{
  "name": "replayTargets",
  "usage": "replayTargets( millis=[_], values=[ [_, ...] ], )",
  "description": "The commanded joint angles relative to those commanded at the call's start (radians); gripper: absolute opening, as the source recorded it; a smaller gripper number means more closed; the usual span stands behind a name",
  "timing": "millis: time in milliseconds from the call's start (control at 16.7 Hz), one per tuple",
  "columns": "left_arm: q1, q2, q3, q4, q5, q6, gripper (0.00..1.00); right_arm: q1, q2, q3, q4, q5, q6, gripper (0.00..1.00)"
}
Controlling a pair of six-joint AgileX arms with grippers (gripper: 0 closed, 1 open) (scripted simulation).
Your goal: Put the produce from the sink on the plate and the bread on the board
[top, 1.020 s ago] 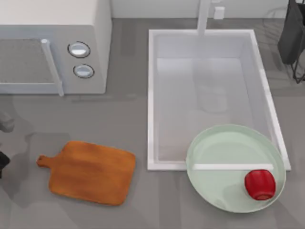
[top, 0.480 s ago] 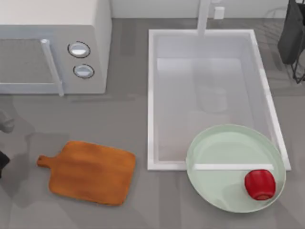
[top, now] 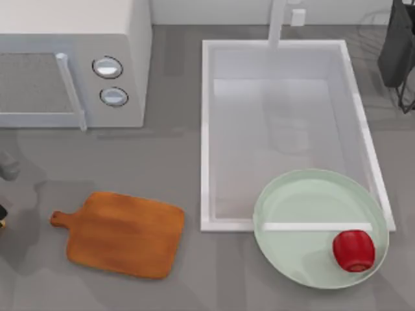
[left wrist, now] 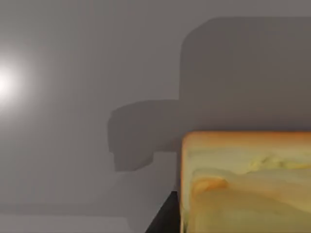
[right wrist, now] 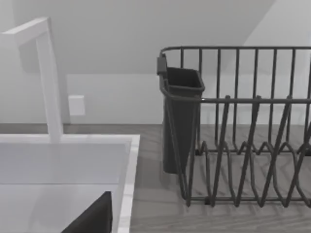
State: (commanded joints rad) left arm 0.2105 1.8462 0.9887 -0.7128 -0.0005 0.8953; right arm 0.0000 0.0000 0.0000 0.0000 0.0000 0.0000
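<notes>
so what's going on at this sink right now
The red produce already lies on the green plate, which overlaps the sink's near corner. The bread shows close up in the left wrist view, apparently carried by the left arm, at the table's left edge. The cutting board is still bare. The right arm is parked by the dish rack.

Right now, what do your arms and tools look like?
Little shows. My left arm is a rounded grey piece with a black part nearby, at the table's left edge. The left tool and right tool each appear as plain black angular wedges, without visible markings.
</notes>
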Motion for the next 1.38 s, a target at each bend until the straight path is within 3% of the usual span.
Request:
replayTargets(
  millis=[600, 1140, 1380],
  values=[
    [-0.002, -0.02, 0.016, -0.03, 0.008, -0.006, 0.0, 0.0, 0.0, 0.0, 0.0, 0.0, 0.0, 1.0],
    [-0.005, -0.148, 0.231, -0.381, 0.008, -0.009, 0.0, 0.0, 0.0, 0.0, 0.0, 0.0, 0.0, 1.0],
    [-0.006, -0.166, 0.253, -0.414, 0.008, -0.011, 0.0, 0.0, 0.0, 0.0, 0.0, 0.0, 0.0, 1.0]
  ],
)
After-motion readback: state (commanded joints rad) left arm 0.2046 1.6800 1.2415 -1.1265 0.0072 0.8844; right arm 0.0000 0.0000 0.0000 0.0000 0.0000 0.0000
